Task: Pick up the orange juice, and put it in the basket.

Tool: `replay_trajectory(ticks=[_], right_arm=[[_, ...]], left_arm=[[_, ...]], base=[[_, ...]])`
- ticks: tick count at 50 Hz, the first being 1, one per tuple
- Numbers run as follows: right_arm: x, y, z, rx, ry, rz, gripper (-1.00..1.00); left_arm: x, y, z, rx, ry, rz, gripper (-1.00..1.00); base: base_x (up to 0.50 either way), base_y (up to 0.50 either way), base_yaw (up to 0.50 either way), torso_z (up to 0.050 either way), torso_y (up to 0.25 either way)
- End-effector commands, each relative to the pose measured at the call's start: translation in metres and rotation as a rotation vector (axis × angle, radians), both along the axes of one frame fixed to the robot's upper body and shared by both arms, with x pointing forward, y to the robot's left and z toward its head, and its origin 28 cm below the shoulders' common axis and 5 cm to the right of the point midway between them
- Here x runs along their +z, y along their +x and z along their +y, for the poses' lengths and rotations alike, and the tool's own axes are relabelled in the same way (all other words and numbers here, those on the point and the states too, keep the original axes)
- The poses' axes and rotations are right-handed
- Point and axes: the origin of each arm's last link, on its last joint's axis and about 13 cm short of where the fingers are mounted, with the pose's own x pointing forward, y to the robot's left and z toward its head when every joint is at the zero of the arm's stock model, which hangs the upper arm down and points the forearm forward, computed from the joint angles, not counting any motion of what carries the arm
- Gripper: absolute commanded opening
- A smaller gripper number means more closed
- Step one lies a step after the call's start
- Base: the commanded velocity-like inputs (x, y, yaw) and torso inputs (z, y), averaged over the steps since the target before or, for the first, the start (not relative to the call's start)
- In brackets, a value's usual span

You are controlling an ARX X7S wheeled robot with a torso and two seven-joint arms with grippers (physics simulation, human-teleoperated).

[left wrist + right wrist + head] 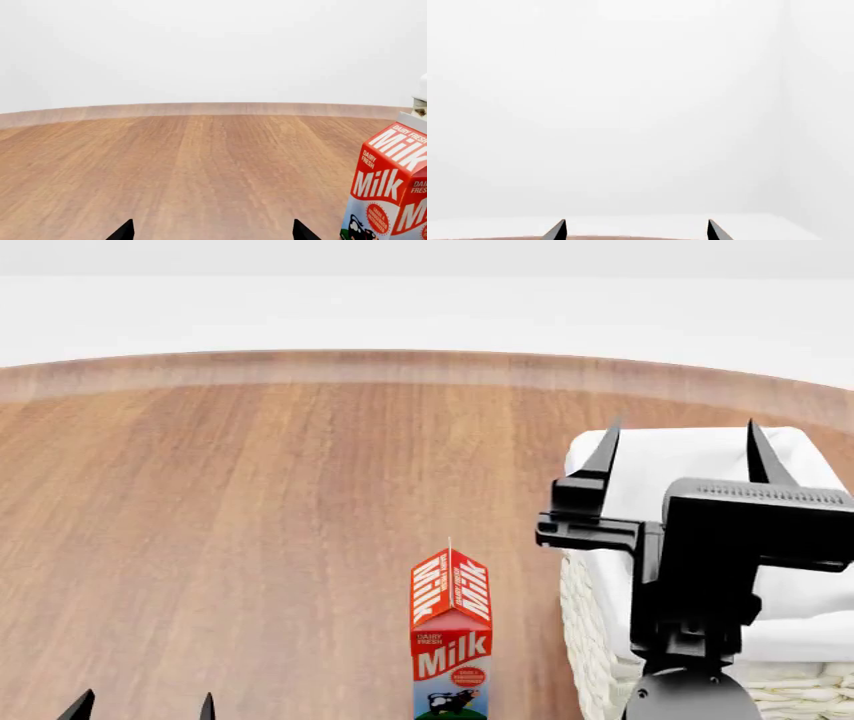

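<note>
The right end effector (pixel 681 455) hangs above the basket (pixel 594 640), prongs spread and empty. The left end effector (pixel 140 708) sits low over the surface (pixel 267 500), also spread, with the milk (pixel 450 640) just off to one side of it. No juice shows in any view. It may already lie in the basket, behind the arm; I cannot tell.

The only readable print is on the milk carton (pixel 450 645): "Milk" in large white letters on its red panels, with "DAIRY FRESH" in small white capitals above; the left wrist view shows the same words on it (pixel 390 192), and its round red seal's text is too small to read
</note>
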Motion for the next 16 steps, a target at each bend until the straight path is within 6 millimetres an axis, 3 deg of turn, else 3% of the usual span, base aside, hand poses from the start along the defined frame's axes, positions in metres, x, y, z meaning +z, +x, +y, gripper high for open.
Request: replay_trajectory(ticks=[1, 16], right_arm=[[0.008, -0.014, 0.004, 0.035, -0.003, -0.031, 1.00], [0.013, -0.028, 0.009, 0.061, -0.018, -0.066, 1.00]], left_arm=[[0.000, 0.000, 0.000, 0.000, 0.000, 0.000, 1.00], [0.000, 0.000, 0.000, 0.000, 0.000, 0.000, 1.00]], base=[[0.00, 0.00, 0.00, 0.000, 0.000], [0.00, 0.00, 0.00, 0.000, 0.000]])
